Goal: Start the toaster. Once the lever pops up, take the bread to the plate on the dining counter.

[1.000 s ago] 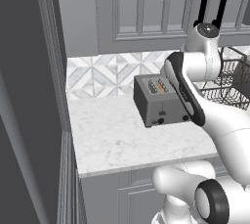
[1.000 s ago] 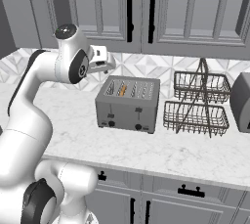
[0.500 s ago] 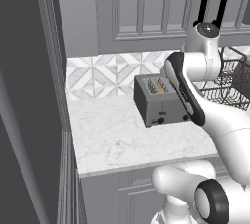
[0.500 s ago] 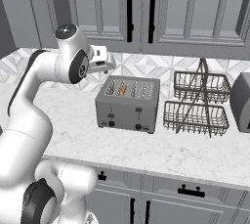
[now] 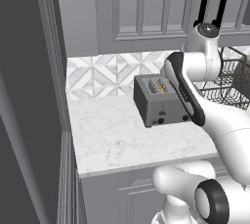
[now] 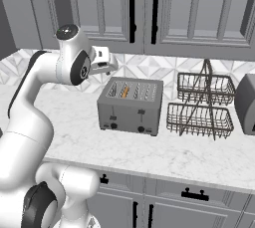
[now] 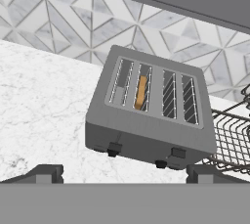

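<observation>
1. Nothing has moved since the earlier frames: arm, toaster and rack sit where they were in both base views.
2. Claw state: gripper open wide and empty; hand view shows its two finger tips spread far apart at the bottom edge, toaster between and beyond them.
3. Position: gripper hovers above and on the near side of the toaster, well apart from it, no contact. In the right base view the hand sits up-left of the toaster.
4. Bread: orange-brown slice down in the second slot from the left in the hand view. Also visible in the right base view and left base view.
5. Step in hand, as I read it: wait for the lever to pop up, the left one is already down. Two dark tabs on the knob face, one on each side; the left one is under the bread's slots, so that's the one to watch. Small round knobs sit lower, avoid those.
6. Doing it well: stay clear of the toaster and hold still until the tab comes back up along the slit.
7. Room: open worktop in front and to the left of the toaster. Wire rack is just beside its right end, backsplash behind, cabinets overhead. Approach from front-left.
</observation>
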Motion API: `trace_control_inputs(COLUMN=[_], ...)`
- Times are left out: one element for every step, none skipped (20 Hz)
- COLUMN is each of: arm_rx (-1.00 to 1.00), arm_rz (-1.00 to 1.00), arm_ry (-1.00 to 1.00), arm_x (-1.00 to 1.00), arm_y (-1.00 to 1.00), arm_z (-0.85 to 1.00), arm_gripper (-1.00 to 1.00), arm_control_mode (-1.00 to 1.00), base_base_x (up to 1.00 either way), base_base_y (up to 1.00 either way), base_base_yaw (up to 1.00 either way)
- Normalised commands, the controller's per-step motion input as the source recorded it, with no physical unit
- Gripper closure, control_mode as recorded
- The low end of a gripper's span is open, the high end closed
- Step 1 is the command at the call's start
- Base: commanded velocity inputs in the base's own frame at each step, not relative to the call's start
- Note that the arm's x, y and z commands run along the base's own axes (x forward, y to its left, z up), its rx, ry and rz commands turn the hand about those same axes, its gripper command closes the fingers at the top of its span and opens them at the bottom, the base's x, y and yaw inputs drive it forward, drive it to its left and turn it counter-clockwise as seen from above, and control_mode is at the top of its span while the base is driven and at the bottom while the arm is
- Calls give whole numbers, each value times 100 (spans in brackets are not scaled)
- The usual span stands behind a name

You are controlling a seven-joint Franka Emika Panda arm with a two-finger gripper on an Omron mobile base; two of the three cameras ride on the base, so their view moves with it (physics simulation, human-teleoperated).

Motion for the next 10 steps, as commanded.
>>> trace_control_inputs(arm_rx=[0, 0, 0, 0, 0, 0, 0, 0, 0, 0], arm_rz=[0, 0, 0, 0, 0, 0, 0, 0, 0, 0], arm_ry=[0, 0, 0, 0, 0, 0, 0, 0, 0, 0], arm_x=[0, 0, 0, 0, 0, 0, 0, 0, 0, 0], arm_y=[0, 0, 0, 0, 0, 0, 0, 0, 0, 0], arm_z=[0, 0, 0, 0, 0, 0, 0, 0, 0, 0], arm_gripper=[-100, -100, -100, -100, -100, -100, -100, -100, -100, -100], arm_control_mode=[-100, -100, -100, -100, -100, -100, -100, -100, -100, -100], base_base_x=[0, 0, 0, 0, 0, 0, 0, 0, 0, 0], base_base_y=[0, 0, 0, 0, 0, 0, 0, 0, 0, 0], base_base_yaw=[0, 0, 0, 0, 0, 0, 0, 0, 0, 0])
